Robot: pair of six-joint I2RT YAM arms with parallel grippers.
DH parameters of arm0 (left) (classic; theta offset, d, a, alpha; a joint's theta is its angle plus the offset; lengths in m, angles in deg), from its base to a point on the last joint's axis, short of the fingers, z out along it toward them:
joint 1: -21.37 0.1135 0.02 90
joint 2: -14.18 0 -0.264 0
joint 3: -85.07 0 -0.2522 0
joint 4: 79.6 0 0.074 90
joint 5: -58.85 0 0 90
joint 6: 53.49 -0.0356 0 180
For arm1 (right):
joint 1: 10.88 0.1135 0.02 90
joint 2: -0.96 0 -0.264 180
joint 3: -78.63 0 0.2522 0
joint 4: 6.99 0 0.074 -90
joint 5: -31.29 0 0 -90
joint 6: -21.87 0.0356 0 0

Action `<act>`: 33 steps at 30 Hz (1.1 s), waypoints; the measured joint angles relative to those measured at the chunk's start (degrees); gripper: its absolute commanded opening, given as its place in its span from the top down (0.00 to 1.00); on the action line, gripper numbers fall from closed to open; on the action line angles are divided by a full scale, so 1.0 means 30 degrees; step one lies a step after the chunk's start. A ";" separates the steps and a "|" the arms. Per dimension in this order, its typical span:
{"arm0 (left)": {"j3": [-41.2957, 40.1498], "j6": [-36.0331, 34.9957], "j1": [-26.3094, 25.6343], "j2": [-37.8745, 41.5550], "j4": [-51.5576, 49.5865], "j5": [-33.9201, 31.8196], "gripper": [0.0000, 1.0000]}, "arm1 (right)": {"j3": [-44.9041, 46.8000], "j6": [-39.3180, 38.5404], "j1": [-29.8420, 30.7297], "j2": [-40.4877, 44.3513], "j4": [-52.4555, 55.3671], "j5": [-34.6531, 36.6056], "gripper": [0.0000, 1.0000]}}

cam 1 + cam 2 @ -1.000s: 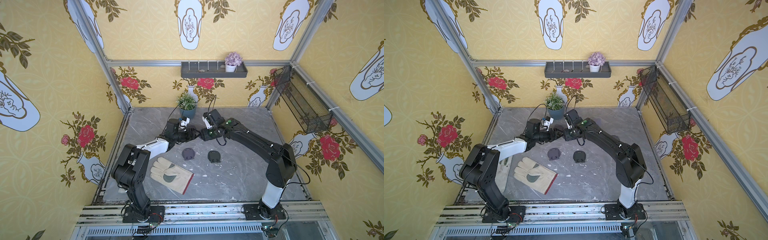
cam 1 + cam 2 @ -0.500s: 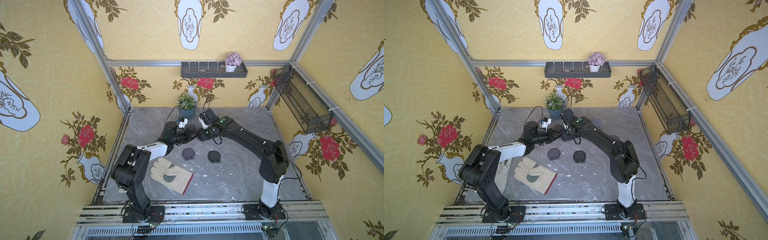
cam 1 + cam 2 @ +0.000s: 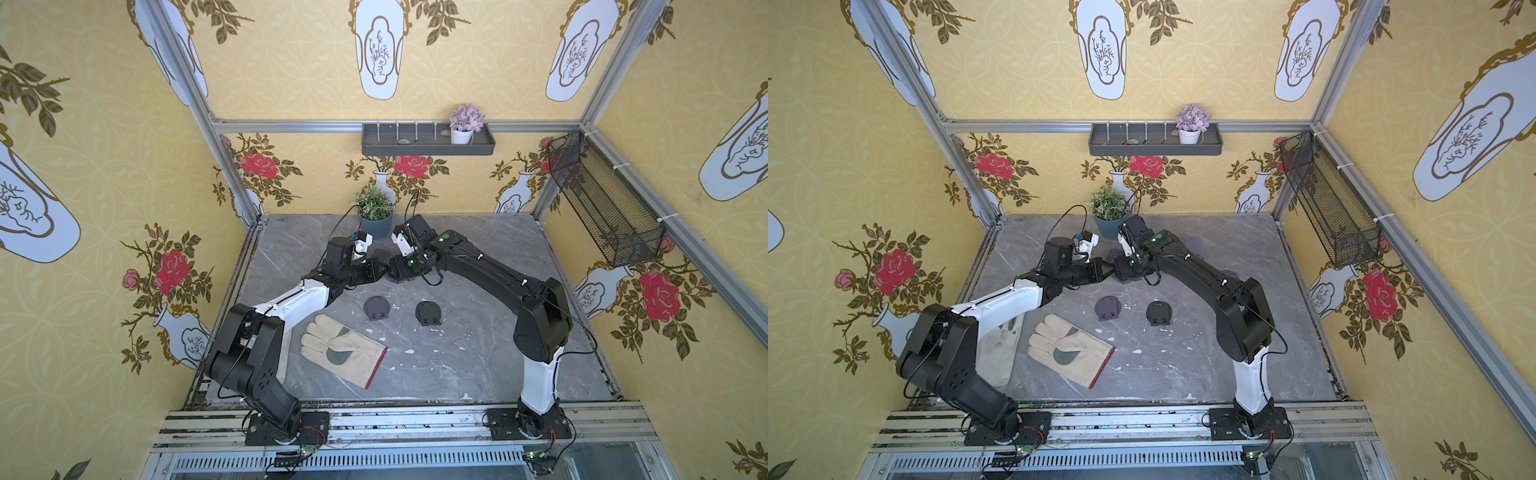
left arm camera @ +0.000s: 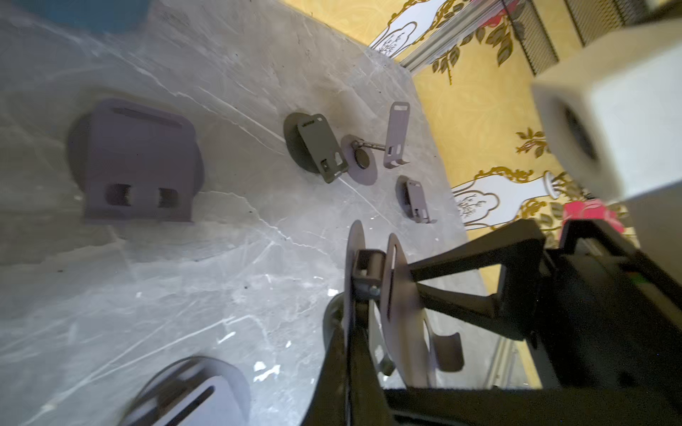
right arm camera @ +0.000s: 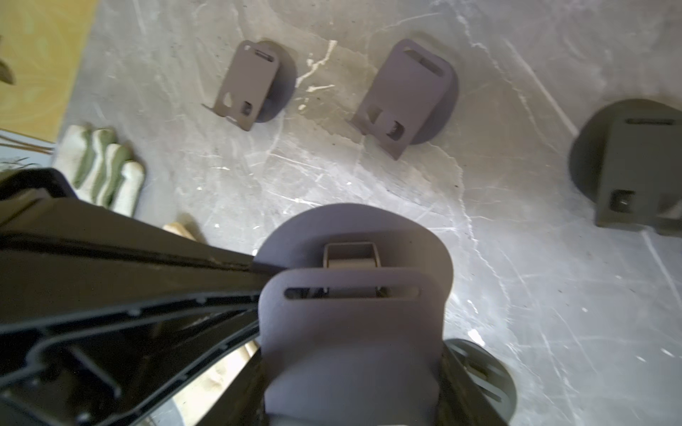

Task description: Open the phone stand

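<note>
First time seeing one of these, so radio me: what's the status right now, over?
Left claw shut on round base of phone stand. Right claw grips its plate; stand aloft, nearly folded. Spare stands, glove lie on table, apart.

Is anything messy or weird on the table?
Yes. Gloves don't belong among the folded phone stands: one work glove lies flat near the front, and a second glove is half hidden under the left arm. White flecks dot the grey tabletop, like chips or scratches. Nothing looks spilled.
</note>
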 measured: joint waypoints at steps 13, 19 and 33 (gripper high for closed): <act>-0.2200 -0.5705 -0.0255 0.3126 -0.0248 -0.4641 1.00 | -0.1566 -0.1144 -0.0189 -0.0823 0.0772 -0.3359 0.65; -0.2222 -0.6608 -0.0277 0.3359 -0.0211 -0.5275 1.00 | -0.2433 -0.1588 -0.0284 -0.1260 0.1290 -0.3759 0.65; -0.3067 -0.4612 -0.0233 0.4014 0.0160 -0.3657 1.00 | -0.2237 -0.1435 -0.0576 -0.1217 0.1362 -0.4357 0.02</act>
